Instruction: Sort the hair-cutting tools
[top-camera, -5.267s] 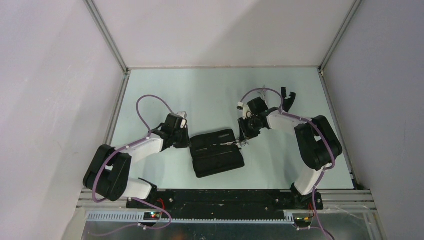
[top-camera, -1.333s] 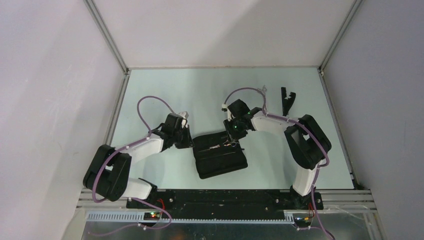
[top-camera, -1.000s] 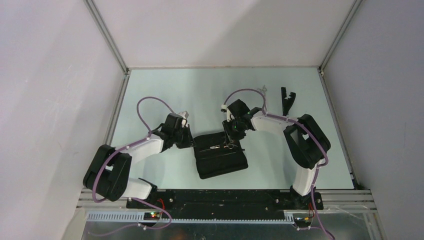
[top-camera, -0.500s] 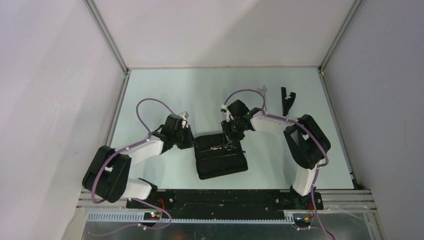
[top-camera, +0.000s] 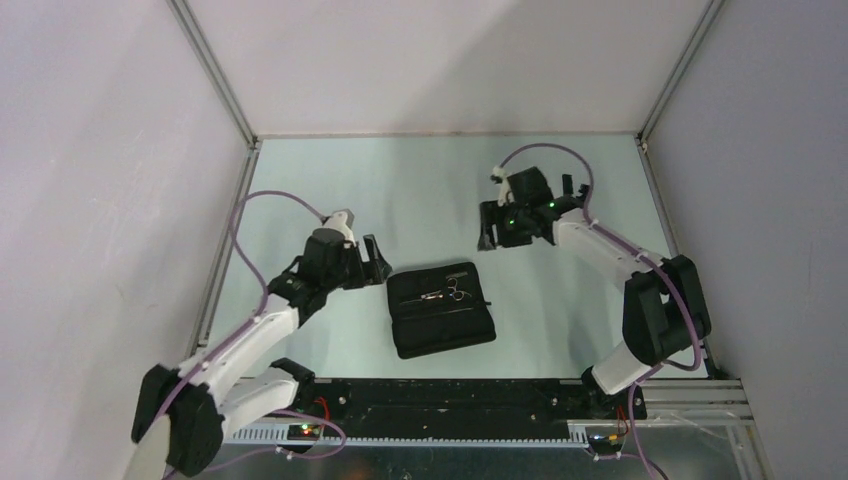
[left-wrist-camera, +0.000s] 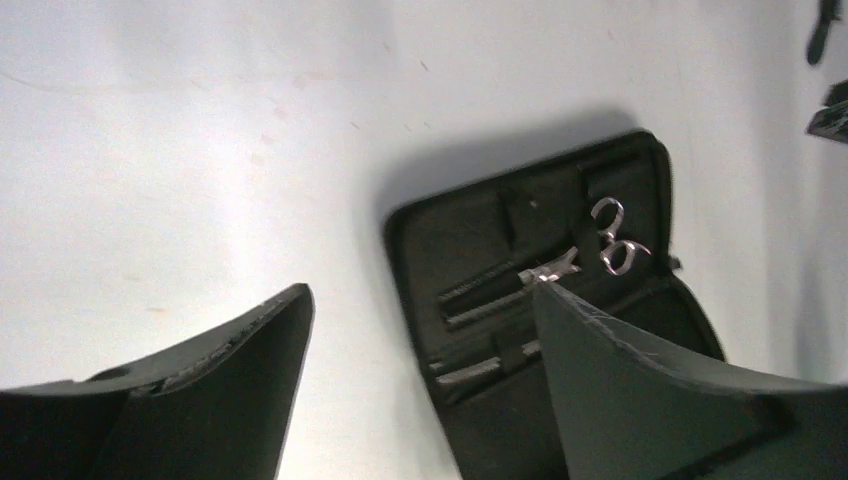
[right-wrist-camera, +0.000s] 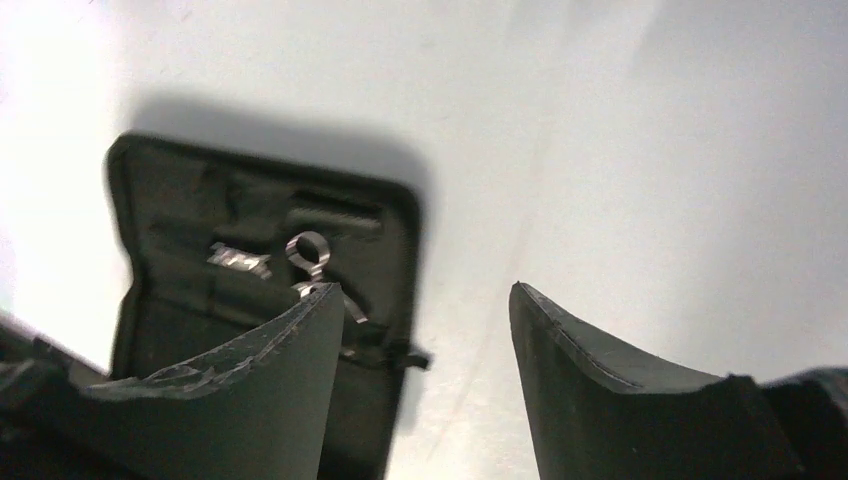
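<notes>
The table (top-camera: 330, 180) carries one open black zip case (top-camera: 440, 325). It lies just past the left gripper's (left-wrist-camera: 420, 295) right-hand finger and beyond the right gripper's (right-wrist-camera: 425, 290) left-hand finger. Both grippers are spread wide and hold nothing. One black comb-like tool (top-camera: 566, 183) lies behind the right fingers, mostly hidden by that arm. One pair of scissors (left-wrist-camera: 555, 268) rests inside the case; a second pair is not in view. The risk, I judge, is that fingers closing on so thin and flat a tool skid off it, or snag a strap and drag the case.
</notes>
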